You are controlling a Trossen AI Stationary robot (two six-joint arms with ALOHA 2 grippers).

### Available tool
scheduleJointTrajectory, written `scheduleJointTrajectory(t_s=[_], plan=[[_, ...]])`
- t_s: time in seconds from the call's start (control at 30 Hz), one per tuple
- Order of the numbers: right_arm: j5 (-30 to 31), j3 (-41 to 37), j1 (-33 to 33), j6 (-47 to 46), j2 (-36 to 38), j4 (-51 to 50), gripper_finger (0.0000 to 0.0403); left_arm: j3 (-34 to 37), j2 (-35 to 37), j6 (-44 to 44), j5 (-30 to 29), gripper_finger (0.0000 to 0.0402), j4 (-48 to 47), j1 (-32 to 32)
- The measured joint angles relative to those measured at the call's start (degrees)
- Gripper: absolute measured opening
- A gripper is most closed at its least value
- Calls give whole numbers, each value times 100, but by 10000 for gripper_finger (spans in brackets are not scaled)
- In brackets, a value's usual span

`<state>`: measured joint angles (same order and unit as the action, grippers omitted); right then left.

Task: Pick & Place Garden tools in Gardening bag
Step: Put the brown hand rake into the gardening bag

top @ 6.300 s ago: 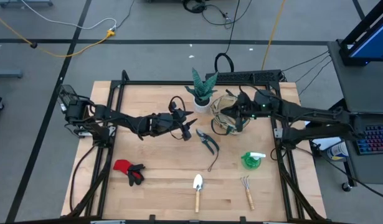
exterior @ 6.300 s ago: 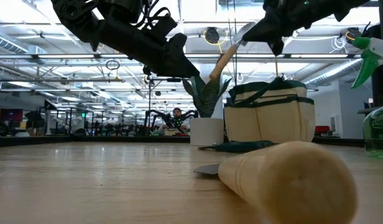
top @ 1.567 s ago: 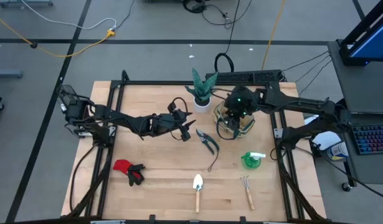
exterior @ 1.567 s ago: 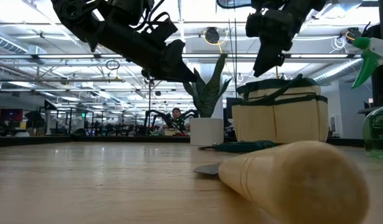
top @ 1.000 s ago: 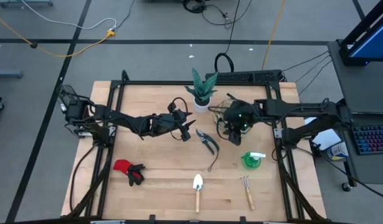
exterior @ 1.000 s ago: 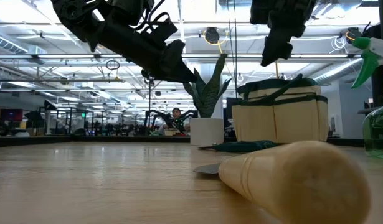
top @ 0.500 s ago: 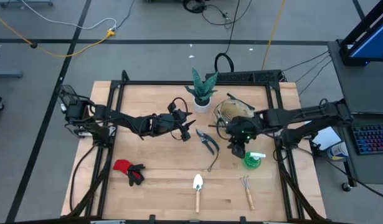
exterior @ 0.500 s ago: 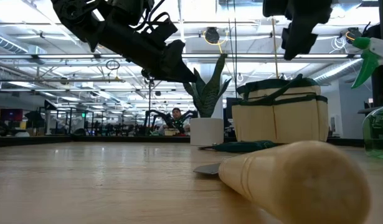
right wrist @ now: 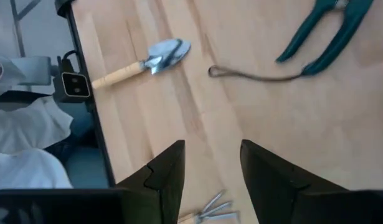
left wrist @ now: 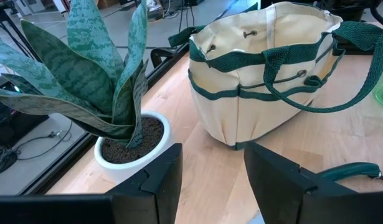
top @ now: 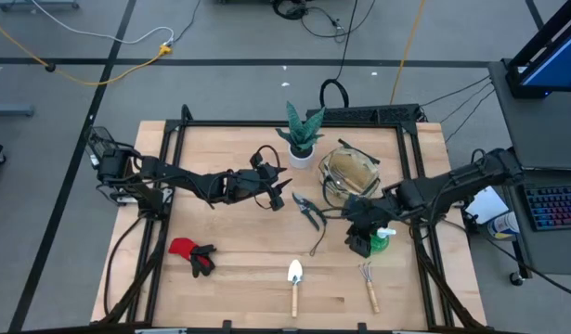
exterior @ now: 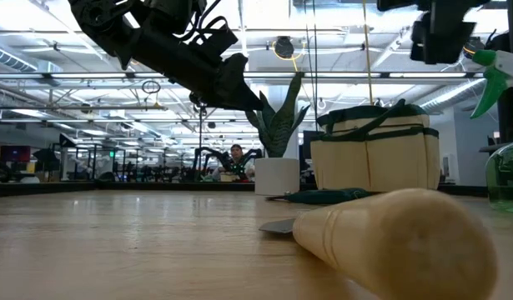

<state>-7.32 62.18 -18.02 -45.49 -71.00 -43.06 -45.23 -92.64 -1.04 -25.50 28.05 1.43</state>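
Even overhead light fills the high view, with only soft, faint shadows on the table (top: pixel 229 241). In the low view bright ceiling strips glare behind the dark arms, and the near handle (exterior: pixel 398 242) is blurred. The right wrist view is smeared by motion.

No text, label, brand, number or sign can be read in any view.
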Motion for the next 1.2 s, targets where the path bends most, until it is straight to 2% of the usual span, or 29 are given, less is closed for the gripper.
scheduleJointTrajectory(t_s=[0.27, 0.4, 0.63, 1.2], plan=[[-33, -573, -445, -1244, 0, 586, 144, 0, 0, -2, 0, 177, 0, 0], [-284, -779, -652, -1829, 2, 696, 144, 0, 0, -2, 0, 177, 0, -1], [127, -800, -739, -1770, 27, 812, 144, 0, 0, -2, 0, 177, 2, 0], [21, -798, -793, -1876, 37, 751, 144, 0, 0, -49, -2, 177, 2, 0]])
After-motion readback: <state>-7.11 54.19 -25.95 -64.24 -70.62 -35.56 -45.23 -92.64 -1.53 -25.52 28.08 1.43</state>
